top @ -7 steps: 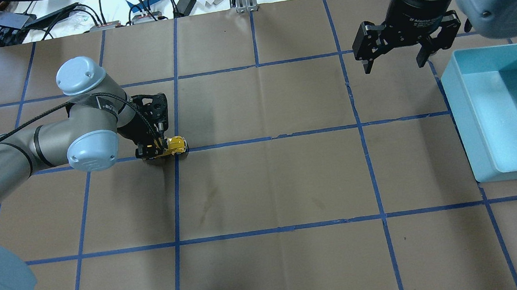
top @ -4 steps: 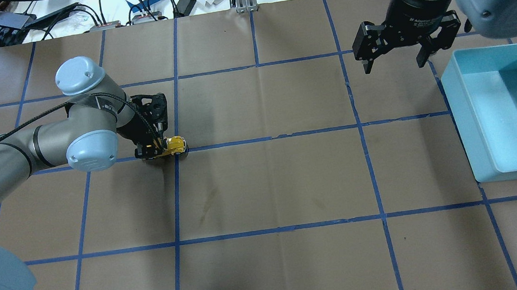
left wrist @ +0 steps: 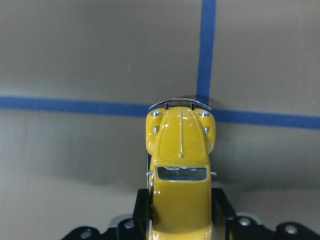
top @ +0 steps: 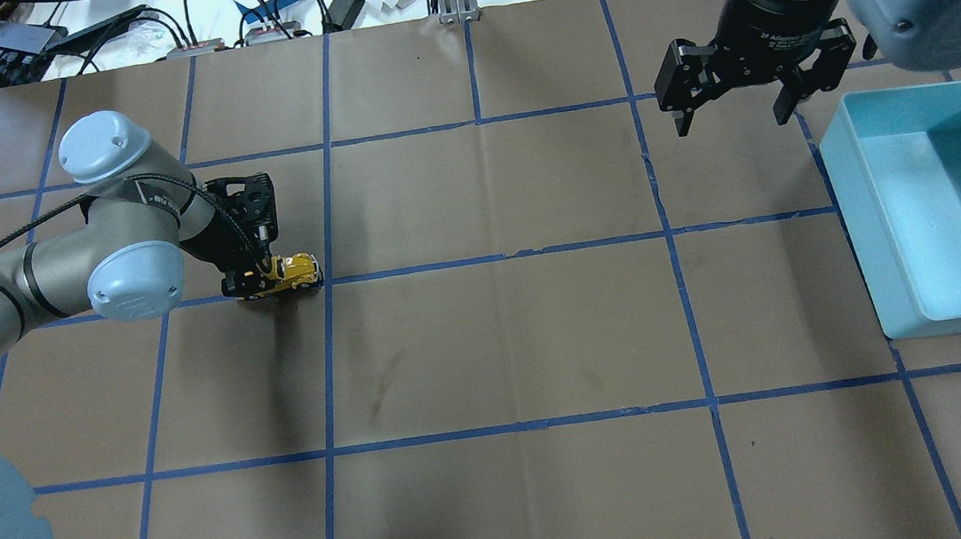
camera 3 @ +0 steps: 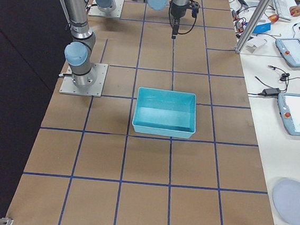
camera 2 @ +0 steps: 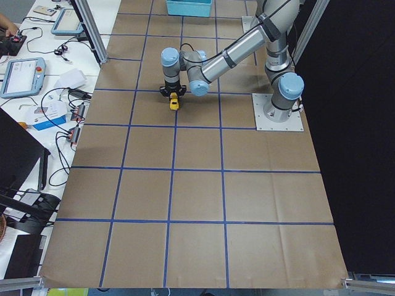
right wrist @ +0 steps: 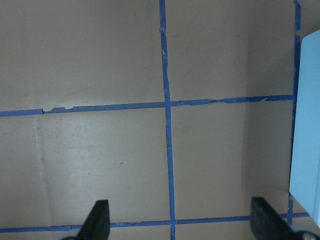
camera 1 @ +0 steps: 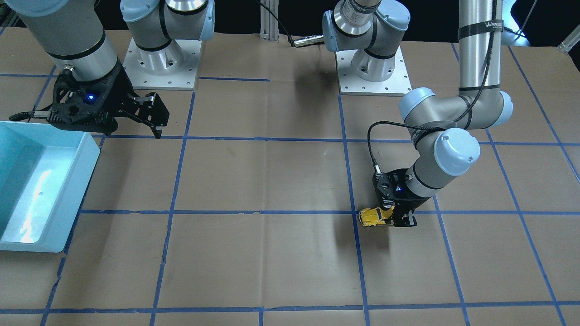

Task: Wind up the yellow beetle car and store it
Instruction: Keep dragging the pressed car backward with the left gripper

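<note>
Left wrist-mounted view shows the left end effector (top: pixel 255 282) clamped on the rear of the yellow beetle car (left wrist: pixel 181 165). The bonnet juts ahead of the fingers and the wheels appear to touch the bench (top: pixel 498 348). Press down lightly so the wheels grip, and drag straight back along the car's axis. Your right end effector (top: pixel 730 114) hangs wide open and empty, near the blue bin (top: pixel 846 177).

Left gripper (top: pixel 255 283) low, seemingly clamped; right gripper (top: pixel 731 120) aloft, jaws apart.

Bare table (top: pixel 506 338) runs from yellow beetle car (top: pixel 295 270) to bin (top: pixel 864 220).
</note>
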Controlling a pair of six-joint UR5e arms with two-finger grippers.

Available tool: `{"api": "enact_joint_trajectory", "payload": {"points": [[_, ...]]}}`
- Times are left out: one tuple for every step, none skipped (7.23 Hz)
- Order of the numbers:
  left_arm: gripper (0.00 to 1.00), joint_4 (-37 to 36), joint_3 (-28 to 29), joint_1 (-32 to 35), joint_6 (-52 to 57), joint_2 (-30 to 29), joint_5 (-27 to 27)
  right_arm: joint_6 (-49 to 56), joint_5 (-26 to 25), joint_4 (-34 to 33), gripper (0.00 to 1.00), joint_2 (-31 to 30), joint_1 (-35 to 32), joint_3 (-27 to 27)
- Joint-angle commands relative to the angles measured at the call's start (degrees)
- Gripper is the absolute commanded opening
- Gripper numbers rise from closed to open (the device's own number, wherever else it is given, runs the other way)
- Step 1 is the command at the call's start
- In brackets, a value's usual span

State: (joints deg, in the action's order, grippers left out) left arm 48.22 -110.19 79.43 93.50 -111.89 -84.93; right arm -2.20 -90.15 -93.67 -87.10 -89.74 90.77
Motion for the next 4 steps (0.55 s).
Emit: {"api": "enact_joint_trajectory", "payload": {"points": [[0.29,-0.06,-0.03,-0.24,0.11,0.01,0.02,0.0,-0.03,0.07,1.0,0.0,0.0,0.02],[0.29,-0.06,-0.03,-0.24,1.15,0.01,-0.06,0.0,-0.03,0.07,1.0,0.0,0.0,0.02],[0.29,-0.15,0.06,-0.33,3.69,0.01,-0.15,0.0,0.06,-0.02,1.0,0.0,0.0,0.02],[0.29,-0.06,0.06,-0.68,3.8,0.01,-0.15,0.0,0.06,-0.02,1.0,0.0,0.0,0.02]]}}
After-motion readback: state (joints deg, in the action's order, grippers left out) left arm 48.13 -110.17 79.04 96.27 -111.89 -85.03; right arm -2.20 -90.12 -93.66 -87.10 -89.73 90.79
